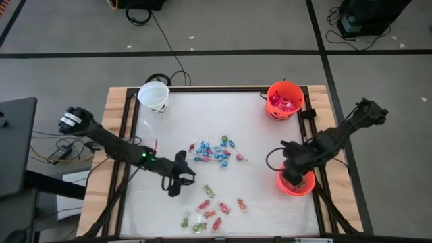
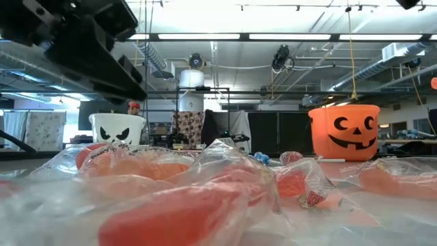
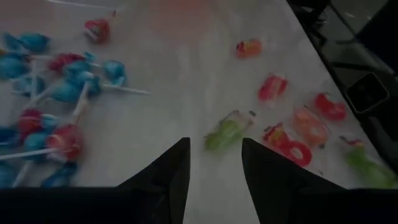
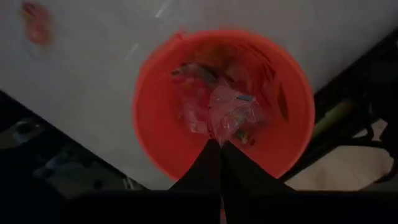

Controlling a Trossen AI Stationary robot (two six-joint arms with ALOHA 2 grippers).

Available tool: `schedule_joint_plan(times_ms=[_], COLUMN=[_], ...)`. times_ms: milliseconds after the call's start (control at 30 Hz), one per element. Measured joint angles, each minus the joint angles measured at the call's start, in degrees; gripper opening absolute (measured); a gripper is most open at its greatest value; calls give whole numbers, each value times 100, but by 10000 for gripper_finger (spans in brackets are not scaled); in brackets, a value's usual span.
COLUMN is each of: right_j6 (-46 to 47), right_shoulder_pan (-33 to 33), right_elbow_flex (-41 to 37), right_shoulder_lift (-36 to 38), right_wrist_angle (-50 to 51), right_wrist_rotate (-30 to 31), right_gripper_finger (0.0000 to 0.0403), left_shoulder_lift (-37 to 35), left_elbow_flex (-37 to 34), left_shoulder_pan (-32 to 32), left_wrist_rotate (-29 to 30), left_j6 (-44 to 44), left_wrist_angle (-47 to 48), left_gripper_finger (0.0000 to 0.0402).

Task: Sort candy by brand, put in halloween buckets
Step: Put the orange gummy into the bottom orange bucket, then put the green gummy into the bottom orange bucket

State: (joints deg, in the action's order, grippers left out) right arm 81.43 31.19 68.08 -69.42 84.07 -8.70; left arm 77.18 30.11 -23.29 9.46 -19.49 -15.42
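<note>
Since the candy (image 1: 214,152) is lying loose mid-tabletop (image 1: 270,202), it is likely handling light, crinkly and slippery; pinching across a wrapper's body looks safest. The left end effector (image 3: 214,158) is hovering half open and empty just short of a green piece (image 3: 225,131). The right end effector (image 4: 220,148) is sitting shut, gripping a candy by its clear wrapper, over the near-right orange bucket (image 4: 155,118). Its wrist view is showing wrappers inside; only the low view is showing the bucket faces.

The high view looks straight down on the whole table (image 1: 270,202), the low view sits at tabletop height just behind wrapped candy (image 2: 205,198) (shared with the left wrist view), and the right wrist camera peers down close into an orange bucket (image 4: 155,137).
</note>
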Motion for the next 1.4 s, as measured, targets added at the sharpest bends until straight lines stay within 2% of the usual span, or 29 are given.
schedule_joint_plan(times_ms=[167, 267, 400, 500, 633, 733, 967, 1067, 1167, 1300, 1400], right_j6=[293, 480, 1036, 1272, 1515, 1610, 1641, 1662, 1821, 1718, 1034], right_shoulder_pan=[173, 229, 233, 231, 231, 223, 130, 130, 130, 195, 202], right_elbow_flex=[-408, -706, -1050, -1088, -836, -553, -74, -57, -57, -57, -57], right_shoulder_lift=[-41, -82, -52, 8, 102, 128, 113, 112, 34, -311, -746], right_wrist_angle=[-293, -586, -744, -726, -729, -722, -990, -1255, -1482, -2156, -3106], right_wrist_rotate=[157, 348, 368, 316, 517, 925, 1333, 1439, 1595, 2028, 2213], right_gripper_finger=[10, 30, 84, 135, 194, 221, 227, 225, 224, 224, 224], left_shoulder_lift=[338, 435, 571, 721, 1016, 1314, 2295, 2731, 2955, 2822, 2526], left_elbow_flex=[-1, -2, 0, 13, 249, 511, 1029, 1139, 1187, 1156, 1121], left_shoulder_pan=[121, 149, 151, 151, 154, 156, 326, 386, 442, 460, 479], left_wrist_rotate=[-298, -315, -340, -634, -755, -901, -1199, -1209, -1199, -1194, -1020], left_j6=[275, 488, 889, 1212, 1656, 2244, 2396, 2104, 1692, 1126, 863], left_wrist_angle=[-330, -449, -460, -455, -448, -521, -598, -676, -781, -954, -1342], left_gripper_finger=[151, 151, 151, 152, 153, 153, 152, 145, 109, 23, 23])
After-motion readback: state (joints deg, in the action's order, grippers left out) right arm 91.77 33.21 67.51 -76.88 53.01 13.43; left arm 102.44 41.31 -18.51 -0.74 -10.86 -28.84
